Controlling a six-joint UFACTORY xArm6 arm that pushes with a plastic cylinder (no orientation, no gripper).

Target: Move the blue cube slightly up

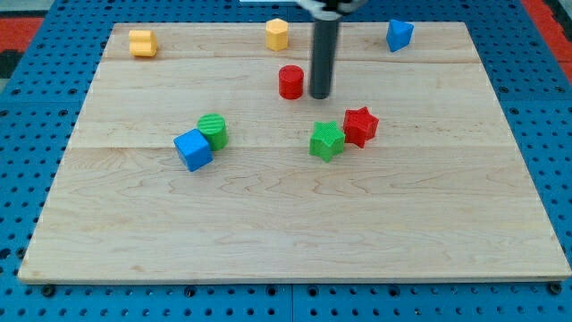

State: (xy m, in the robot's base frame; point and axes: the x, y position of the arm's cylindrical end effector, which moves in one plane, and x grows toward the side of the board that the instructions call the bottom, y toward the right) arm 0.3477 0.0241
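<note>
The blue cube (193, 148) lies left of the board's middle, touching a green cylinder (214, 131) at its upper right. My tip (320, 94) is in the upper middle of the board, just right of a red cylinder (290, 81) and far to the right of and above the blue cube. The rod rises from the tip out of the view's top.
A green star (327, 140) and a red star (360, 125) touch each other below my tip. A yellow cube (142, 42), a yellow hexagonal block (277, 34) and a blue triangular block (399, 34) lie along the top of the wooden board (295, 241).
</note>
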